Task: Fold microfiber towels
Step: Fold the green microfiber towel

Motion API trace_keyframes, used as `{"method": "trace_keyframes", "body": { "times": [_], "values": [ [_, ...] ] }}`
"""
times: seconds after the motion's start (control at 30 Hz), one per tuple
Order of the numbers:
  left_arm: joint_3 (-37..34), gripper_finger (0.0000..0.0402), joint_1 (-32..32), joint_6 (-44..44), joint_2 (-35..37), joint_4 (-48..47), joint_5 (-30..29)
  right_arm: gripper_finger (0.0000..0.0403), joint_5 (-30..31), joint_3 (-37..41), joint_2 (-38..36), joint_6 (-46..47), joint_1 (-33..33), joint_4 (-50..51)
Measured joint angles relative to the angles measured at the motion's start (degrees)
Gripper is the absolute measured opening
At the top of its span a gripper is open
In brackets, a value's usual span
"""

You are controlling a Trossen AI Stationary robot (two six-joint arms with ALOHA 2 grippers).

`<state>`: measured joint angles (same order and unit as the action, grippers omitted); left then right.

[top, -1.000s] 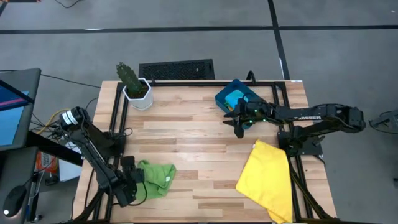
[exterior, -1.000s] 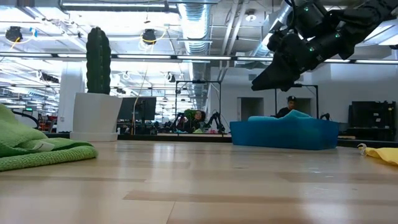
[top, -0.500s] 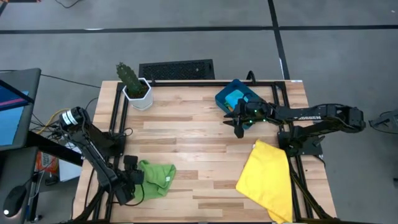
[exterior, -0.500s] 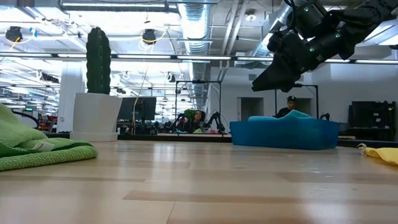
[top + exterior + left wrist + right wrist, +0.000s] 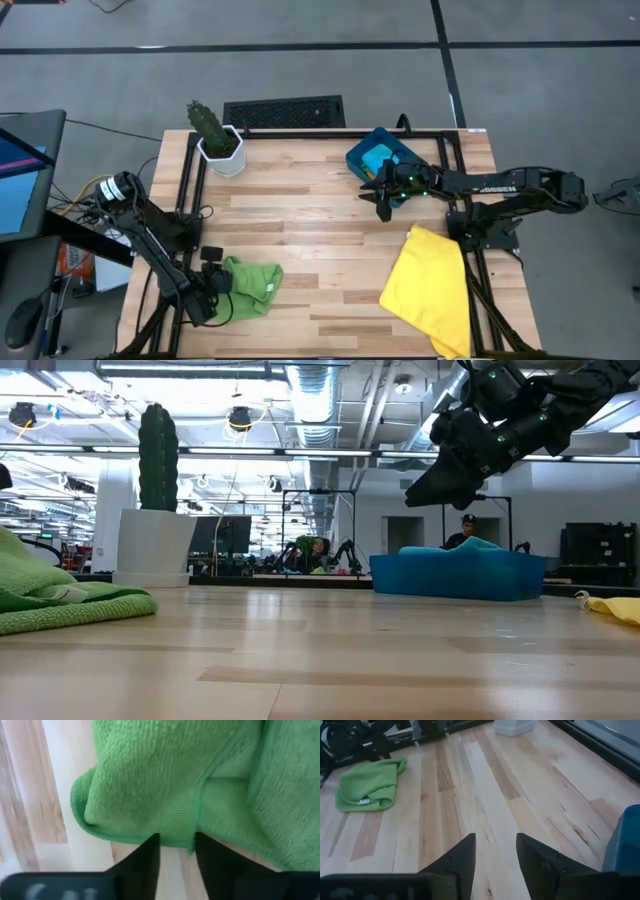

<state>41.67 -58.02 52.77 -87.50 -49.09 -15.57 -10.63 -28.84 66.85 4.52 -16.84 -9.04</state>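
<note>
Green towel (image 5: 200,780) cut off; left gripper (image 5: 176,851) at hem.

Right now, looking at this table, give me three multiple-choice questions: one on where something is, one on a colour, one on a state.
1. The cactus pot stands
A. at the table's far left corner
B. inside the bin
C. on the yellow towel

2. The towel at the left gripper is
A. orange
B. green
C. blue

3. The right gripper is
A. clamped on the bin
B. open, holding nothing
C. gripping yellow cloth

Answers: A, the high view shows it there; B, the green towel fills the left wrist view; B, bare wood shows between its fingers.
</note>
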Motion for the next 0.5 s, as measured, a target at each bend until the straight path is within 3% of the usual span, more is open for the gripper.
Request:
{"method": "trace_keyframes", "body": {
  "times": [0.27, 0.5],
  "values": [
    [0.2, 0.0015, 3.0, -0.1, 0.0, 0.7, -0.7, 0.0163, 0.0, 0.0, 0.0, 1.5, 0.0, 0.0],
    [6.8, 0.0002, 8.6, -1.3, 0.6, -6.2, -2.7, 0.0163, 0.1, 0.0, 0.4, 3.6, 4.1, -6.2]
  ]
}}
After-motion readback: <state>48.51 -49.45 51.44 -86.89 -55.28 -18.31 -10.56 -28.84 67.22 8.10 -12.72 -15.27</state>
